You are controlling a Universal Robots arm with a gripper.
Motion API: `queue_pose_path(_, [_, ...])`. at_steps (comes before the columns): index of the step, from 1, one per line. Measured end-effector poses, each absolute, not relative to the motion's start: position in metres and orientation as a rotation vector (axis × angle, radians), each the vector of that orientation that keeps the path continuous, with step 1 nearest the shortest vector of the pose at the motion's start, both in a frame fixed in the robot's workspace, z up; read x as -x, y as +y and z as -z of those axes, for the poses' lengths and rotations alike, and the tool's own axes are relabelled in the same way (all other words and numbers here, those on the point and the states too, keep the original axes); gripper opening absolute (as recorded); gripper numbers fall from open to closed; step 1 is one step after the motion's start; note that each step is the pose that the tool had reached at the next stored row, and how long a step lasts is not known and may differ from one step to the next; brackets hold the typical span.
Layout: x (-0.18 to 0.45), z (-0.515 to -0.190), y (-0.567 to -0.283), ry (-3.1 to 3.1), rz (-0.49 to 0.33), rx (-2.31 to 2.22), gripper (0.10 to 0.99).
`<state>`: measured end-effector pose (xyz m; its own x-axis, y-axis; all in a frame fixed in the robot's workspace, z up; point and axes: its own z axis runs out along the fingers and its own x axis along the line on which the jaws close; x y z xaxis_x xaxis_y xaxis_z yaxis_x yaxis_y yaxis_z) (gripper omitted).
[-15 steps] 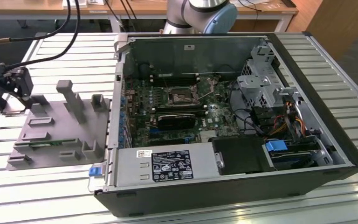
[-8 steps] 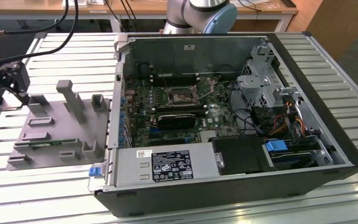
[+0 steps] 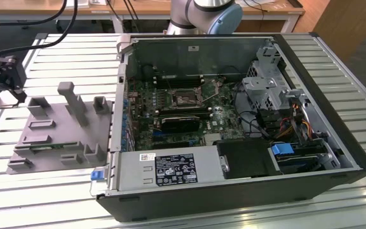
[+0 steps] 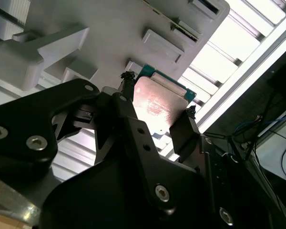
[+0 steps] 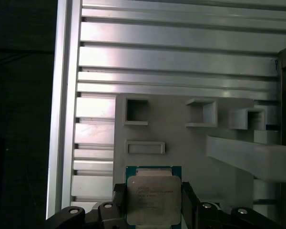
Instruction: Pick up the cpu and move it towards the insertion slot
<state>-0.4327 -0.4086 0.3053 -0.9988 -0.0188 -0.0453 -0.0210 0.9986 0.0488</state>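
The cpu point(image 5: 152, 199), a small square chip with a silvery top and a green edge, sits between my gripper's point(image 5: 153, 206) two black fingers point(image 5: 118, 200). In the second wrist view the same cpu point(image 4: 159, 101) is clamped at its two opposite edges by the gripper point(image 4: 158, 95). In the exterior view the gripper point(image 3: 5, 88) hangs at the far left, beside the grey plastic fixture point(image 3: 62, 136). The insertion slot point(image 3: 186, 99), a shiny metal frame with a dark centre, lies on the green board inside the open computer case, well to the exterior view's right of the gripper.
The grey fixture point(image 5: 190, 143) carries raised posts and pockets close to the cpu. The slatted metal table point(image 3: 62, 52) holds the open computer case point(image 3: 335, 138). A black heatsink block point(image 3: 177, 125) sits just in front of the slot, and a power supply point(image 3: 170, 169) fills the case's front.
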Motion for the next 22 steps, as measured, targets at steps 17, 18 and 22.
queue_pose_path(17, [0.433,-0.348,-0.409,3.096,-0.076,0.031,0.541])
queue_pose_path(18, [0.433,-0.351,-0.409,3.096,-0.076,0.031,0.541])
queue_pose_path(22, [0.433,-0.36,-0.409,3.096,-0.076,0.031,0.541])
